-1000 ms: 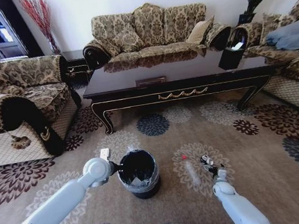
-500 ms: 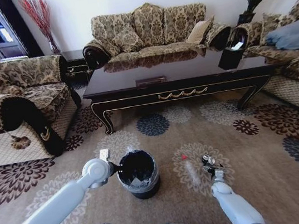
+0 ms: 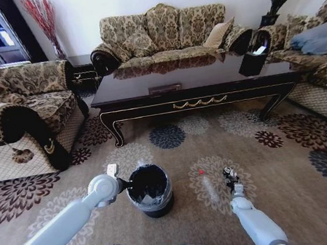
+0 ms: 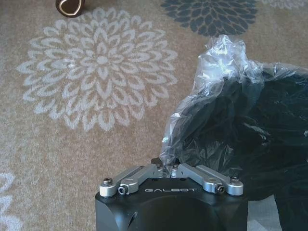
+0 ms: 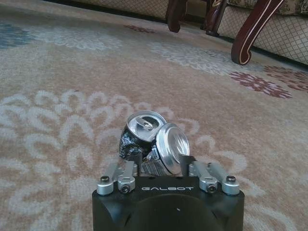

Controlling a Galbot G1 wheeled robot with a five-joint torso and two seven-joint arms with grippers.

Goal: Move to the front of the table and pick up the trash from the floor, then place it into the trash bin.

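The black trash bin (image 3: 150, 190) stands on the flowered carpet floor (image 3: 281, 166) in front of the dark table (image 3: 194, 82). My left gripper (image 3: 122, 182) is shut on the clear plastic liner (image 4: 211, 91) at the bin's rim (image 4: 172, 167). Right of the bin lies one piece of trash, a clear slim bottle with a red cap (image 3: 209, 186). Just right of the bottle, my right gripper (image 3: 228, 176) is low over the carpet. It is closing on a crushed silvery-black can (image 5: 150, 138), which sticks out between its fingers (image 5: 159, 163).
Patterned sofas stand at the left (image 3: 14, 114), behind the table (image 3: 162, 33) and at the right (image 3: 319, 50). A dark holder with white paper (image 3: 253, 60) sits on the table's right end. Curved table legs (image 5: 252, 29) rise beyond the can.
My right gripper has partly closed and now looks narrower, still over the same carpet flower with the can. The left arm and the bin have shifted slightly left.
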